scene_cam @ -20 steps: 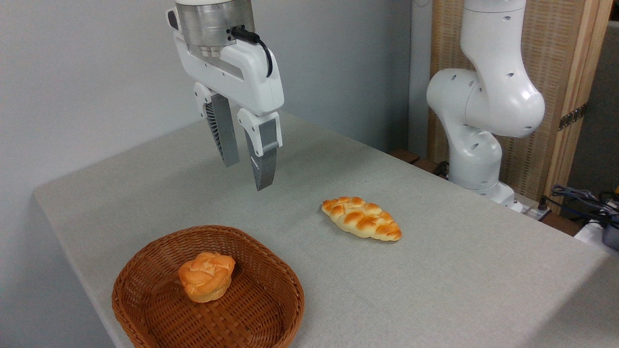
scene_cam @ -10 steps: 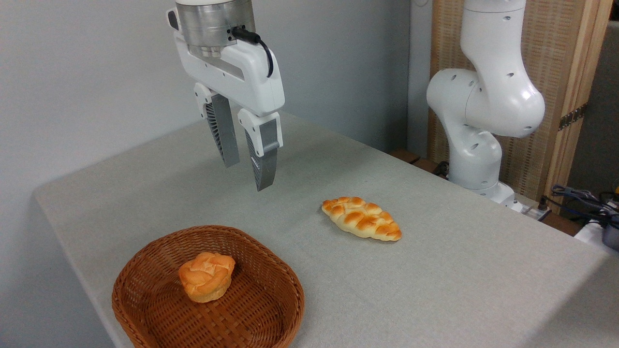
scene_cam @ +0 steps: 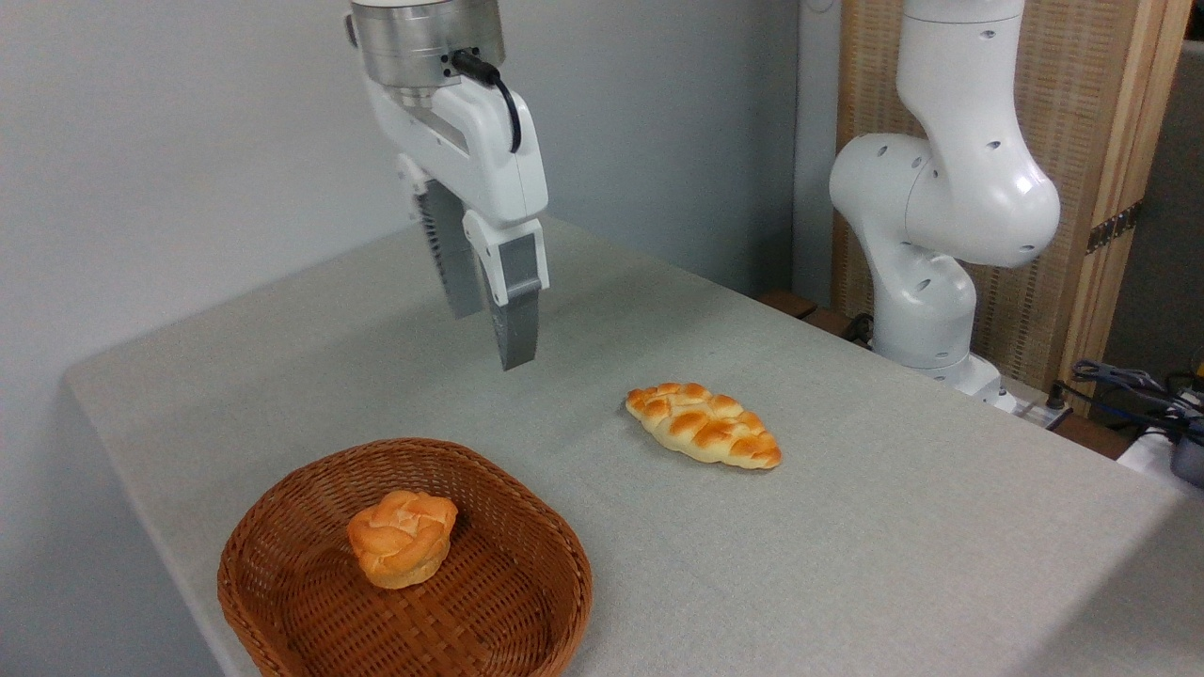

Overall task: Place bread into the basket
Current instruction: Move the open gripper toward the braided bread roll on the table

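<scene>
The bread [scene_cam: 704, 425], a long braided golden-brown loaf, lies flat on the grey table right of centre. Near the front left edge stands the brown wicker basket [scene_cam: 513, 575]. My gripper [scene_cam: 489, 340] hangs in the air above the table, behind the basket and up-left of the bread, touching neither. It is open, and nothing is between its fingers [scene_cam: 515, 329]. Seen nearly edge-on, the two fingers partly overlap.
A small round orange-brown bun [scene_cam: 402, 538] sits inside the basket. My white arm's base [scene_cam: 926, 310] stands at the table's far right, with cables [scene_cam: 1129, 385] beside it. The table's left corner edge [scene_cam: 85, 376] drops off near the wall.
The gripper has turned about its vertical axis and shifted slightly right, so its fingers now line up nearly one behind the other. Bread, bun and basket have not moved.
</scene>
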